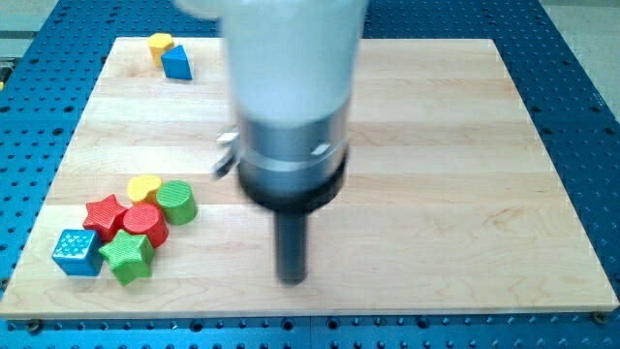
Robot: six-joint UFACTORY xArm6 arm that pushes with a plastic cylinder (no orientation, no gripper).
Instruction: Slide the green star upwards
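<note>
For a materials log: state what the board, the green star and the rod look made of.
Board: light wood, visible grain and plank seams, smooth matte.
Green star: probably plastic, uniform bright colour, fine ridges on top.
Rod, ending in my tip, right of the star: dark, matte; blurred, so material unclear.

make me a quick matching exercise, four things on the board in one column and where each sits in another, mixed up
Column 1:
1. green star
2. blue cube
3. blue triangle block
4. my tip

Column 2:
A. near the view's top left corner, beside a yellow block
B. leftmost in the bottom-left cluster
C. to the view's right of the cluster, touching no block
D. just below the red cylinder

Pairs: 1-D, 2-B, 3-A, 4-C
</note>
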